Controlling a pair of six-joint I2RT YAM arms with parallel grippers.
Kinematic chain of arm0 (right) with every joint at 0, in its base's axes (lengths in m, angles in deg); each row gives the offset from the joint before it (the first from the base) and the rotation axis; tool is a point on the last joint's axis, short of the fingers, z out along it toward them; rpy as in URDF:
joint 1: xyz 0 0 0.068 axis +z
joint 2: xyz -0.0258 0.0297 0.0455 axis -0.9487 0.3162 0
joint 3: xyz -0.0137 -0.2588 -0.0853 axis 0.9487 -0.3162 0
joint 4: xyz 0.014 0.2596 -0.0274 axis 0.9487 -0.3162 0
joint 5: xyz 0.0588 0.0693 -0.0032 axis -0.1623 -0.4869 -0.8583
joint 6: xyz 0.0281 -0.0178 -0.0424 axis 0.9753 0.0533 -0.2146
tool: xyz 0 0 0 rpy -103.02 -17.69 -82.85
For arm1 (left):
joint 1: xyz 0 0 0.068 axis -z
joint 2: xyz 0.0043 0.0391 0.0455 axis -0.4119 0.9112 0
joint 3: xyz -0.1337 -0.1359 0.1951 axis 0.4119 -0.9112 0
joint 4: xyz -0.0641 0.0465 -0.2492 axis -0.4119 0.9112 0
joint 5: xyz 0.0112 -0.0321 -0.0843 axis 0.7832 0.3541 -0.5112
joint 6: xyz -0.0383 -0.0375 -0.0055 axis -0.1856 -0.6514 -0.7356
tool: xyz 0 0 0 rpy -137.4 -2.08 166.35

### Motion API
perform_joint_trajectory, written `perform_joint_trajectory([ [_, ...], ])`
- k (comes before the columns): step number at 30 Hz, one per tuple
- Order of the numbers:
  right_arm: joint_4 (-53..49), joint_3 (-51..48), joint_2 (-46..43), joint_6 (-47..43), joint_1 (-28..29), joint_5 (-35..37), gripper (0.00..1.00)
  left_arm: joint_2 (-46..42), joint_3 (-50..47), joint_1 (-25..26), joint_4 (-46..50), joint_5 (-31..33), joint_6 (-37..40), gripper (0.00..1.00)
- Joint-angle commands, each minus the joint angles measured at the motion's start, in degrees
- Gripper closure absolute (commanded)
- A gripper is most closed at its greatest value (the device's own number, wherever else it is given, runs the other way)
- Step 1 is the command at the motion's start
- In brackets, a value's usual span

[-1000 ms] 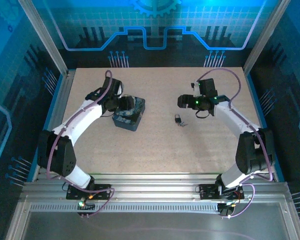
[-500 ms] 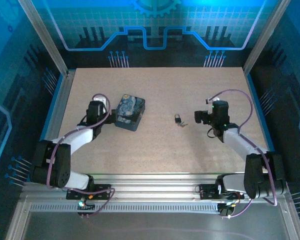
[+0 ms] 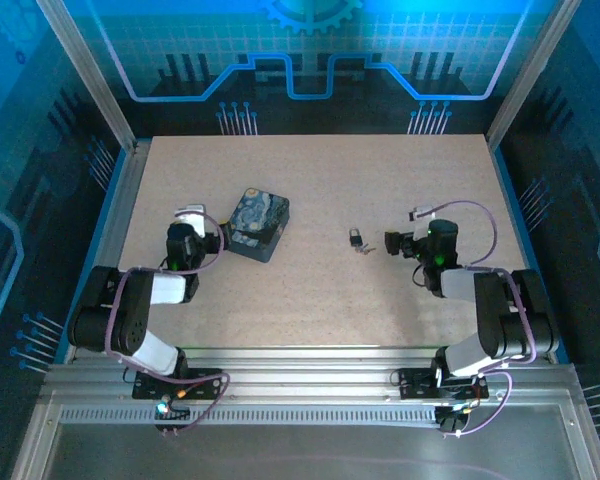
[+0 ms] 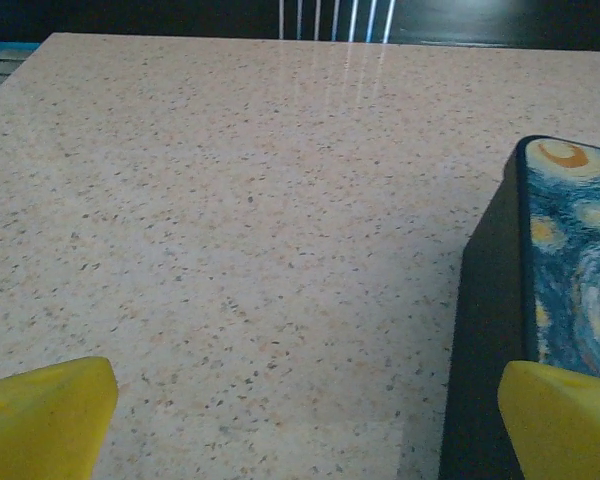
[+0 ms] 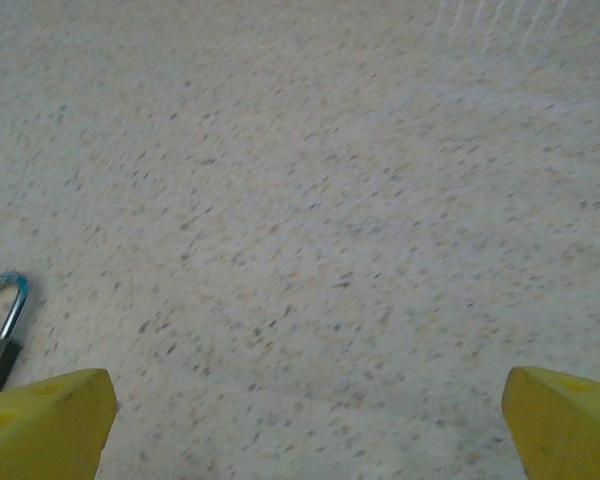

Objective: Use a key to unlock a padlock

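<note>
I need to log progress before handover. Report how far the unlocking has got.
Done: nothing that shows. The small dark grey metal padlock lies on the speckled table, the slim silver key loose beside it. In hand: the right pincer stands open and empty near the padlock; the left pincer is open beside the blue swirl-patterned box. Left: grasp both, insert the key, turn.

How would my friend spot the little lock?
On the speckled tan table, look just right of the middle. The padlock lies there, the blue swirly box off to its left. It is tiny and dark with a loop; the box is big.
</note>
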Motion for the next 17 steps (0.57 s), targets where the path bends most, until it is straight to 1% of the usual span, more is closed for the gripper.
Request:
perform_joint_trajectory([
  [1,7.4,-0.3,0.2,-1.4,0.2,-1.1,0.0,0.8,0.1,-1.6,-2.1,-3.2,-0.2,0.01],
  [6,7.3,-0.2,0.3,-1.3,0.7,0.4,0.0,0.8,-0.1,-1.4,-2.3,-2.6,0.0,0.01],
  [17,7.3,-0.2,0.3,-1.2,0.7,0.6,0.0,0.8,0.0,-1.3,-2.2,-3.2,0.1,0.01],
])
